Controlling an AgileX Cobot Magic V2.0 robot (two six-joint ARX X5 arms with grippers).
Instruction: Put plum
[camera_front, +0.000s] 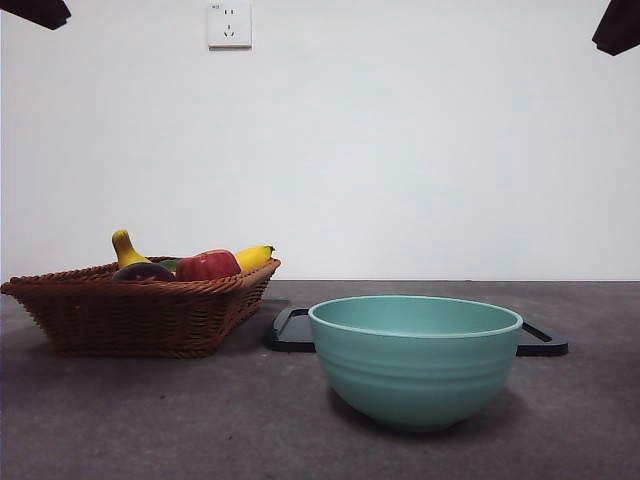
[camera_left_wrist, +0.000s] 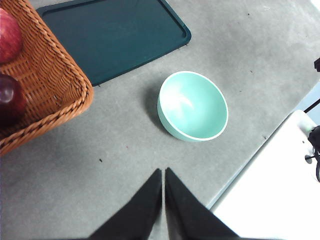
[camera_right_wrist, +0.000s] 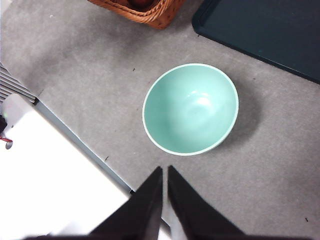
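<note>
The dark maroon plum (camera_front: 143, 271) lies in the wicker basket (camera_front: 140, 315) at the left, next to a red apple (camera_front: 208, 265); the left wrist view also catches the plum (camera_left_wrist: 10, 98) at its edge. A mint-green bowl (camera_front: 415, 360) stands empty near the front. My left gripper (camera_left_wrist: 163, 172) hangs shut high above the table, out at the left. My right gripper (camera_right_wrist: 164, 170) is shut too, high up to the right of the bowl. In the front view both arms show only as dark tips at the top corners.
A dark tray (camera_front: 290, 330) lies flat behind the bowl, beside the basket. The basket also holds a banana (camera_front: 253, 257) and a yellow gourd-shaped fruit (camera_front: 125, 248). A white wall with a socket (camera_front: 229, 24) stands behind the table.
</note>
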